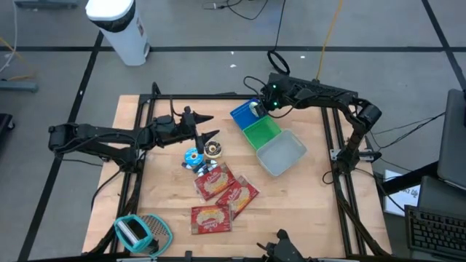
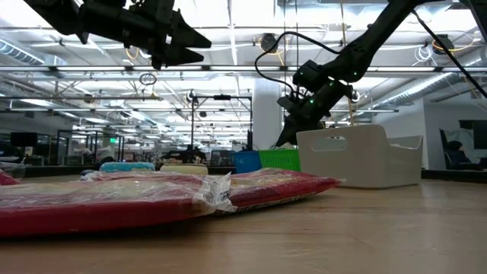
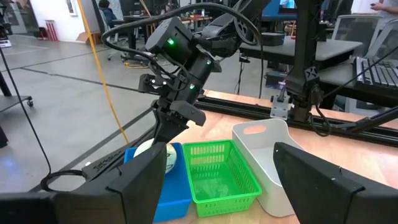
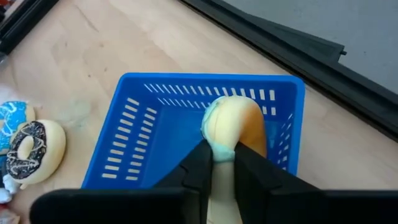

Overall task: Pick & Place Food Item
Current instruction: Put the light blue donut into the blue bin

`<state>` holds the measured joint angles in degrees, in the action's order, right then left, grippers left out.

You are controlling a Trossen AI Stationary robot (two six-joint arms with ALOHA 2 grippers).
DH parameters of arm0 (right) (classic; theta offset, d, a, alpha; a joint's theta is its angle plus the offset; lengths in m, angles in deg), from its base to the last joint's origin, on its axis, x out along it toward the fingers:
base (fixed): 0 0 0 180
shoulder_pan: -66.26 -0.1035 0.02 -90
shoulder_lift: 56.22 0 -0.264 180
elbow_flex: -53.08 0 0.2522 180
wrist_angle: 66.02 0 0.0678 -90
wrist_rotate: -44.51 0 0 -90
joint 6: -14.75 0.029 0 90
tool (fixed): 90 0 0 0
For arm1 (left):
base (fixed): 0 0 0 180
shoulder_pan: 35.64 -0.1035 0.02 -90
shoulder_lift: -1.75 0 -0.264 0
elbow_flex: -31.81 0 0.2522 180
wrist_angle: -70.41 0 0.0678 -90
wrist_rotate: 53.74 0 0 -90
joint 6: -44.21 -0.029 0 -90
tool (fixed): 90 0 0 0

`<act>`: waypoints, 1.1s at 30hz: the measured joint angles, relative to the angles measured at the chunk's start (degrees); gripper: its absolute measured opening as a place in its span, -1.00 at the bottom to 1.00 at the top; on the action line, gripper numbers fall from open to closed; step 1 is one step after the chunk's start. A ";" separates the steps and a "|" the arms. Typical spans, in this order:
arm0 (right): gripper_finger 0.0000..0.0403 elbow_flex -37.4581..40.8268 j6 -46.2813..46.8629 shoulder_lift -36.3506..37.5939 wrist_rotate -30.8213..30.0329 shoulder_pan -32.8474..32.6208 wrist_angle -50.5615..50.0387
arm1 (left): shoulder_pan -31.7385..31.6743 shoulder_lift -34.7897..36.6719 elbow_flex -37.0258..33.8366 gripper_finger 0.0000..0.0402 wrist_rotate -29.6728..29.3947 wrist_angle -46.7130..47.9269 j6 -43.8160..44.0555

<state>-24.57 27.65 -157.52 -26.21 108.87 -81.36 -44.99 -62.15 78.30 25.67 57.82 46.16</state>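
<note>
**Letting the bun go into the blue basket**

The right hand is over the blue basket, at about one o'clock on the worktop. Its two fingers pinch a soft pale food item, like a round bun with a light green edge. The fingers are nearly together, with only a small gap, and the bun sits between the tips. In the right wrist view the bun is inside the walls of the blue basket, near the back wall. I cannot tell if it rests on the basket floor yet.

The green basket is just beside the blue one, and the white bin is next to that.

The left hand waits near the middle of the worktop, with its fingers wide apart and nothing in them. Below it lie two doughnuts, a chocolate doughnut and a blue doughnut, and some red snack packets toward six o'clock.

I think the step now is the drop. To do it well, the right hand should stay low and still over the basket. It should spread its fingers slowly so the soft bun does not stick or bounce out. Then it should lift straight up, so it does not bump the basket wall or drag the basket.
</note>
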 joint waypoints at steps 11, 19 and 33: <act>-0.73 0.00 2.83 0.00 -0.03 0.02 -0.41 | 0.00 0.00 0.04 0.48 0.00 -0.02 0.02; -0.89 0.00 2.26 0.00 -0.19 0.02 -0.42 | 0.00 0.00 0.04 0.48 0.00 -0.02 0.02; -0.44 0.00 2.89 0.00 -6.02 0.04 -1.84 | 0.02 0.00 0.04 0.48 0.00 -0.02 0.03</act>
<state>-24.57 30.54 -157.52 -32.23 108.92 -83.20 -44.96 -62.15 78.34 25.67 57.80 46.19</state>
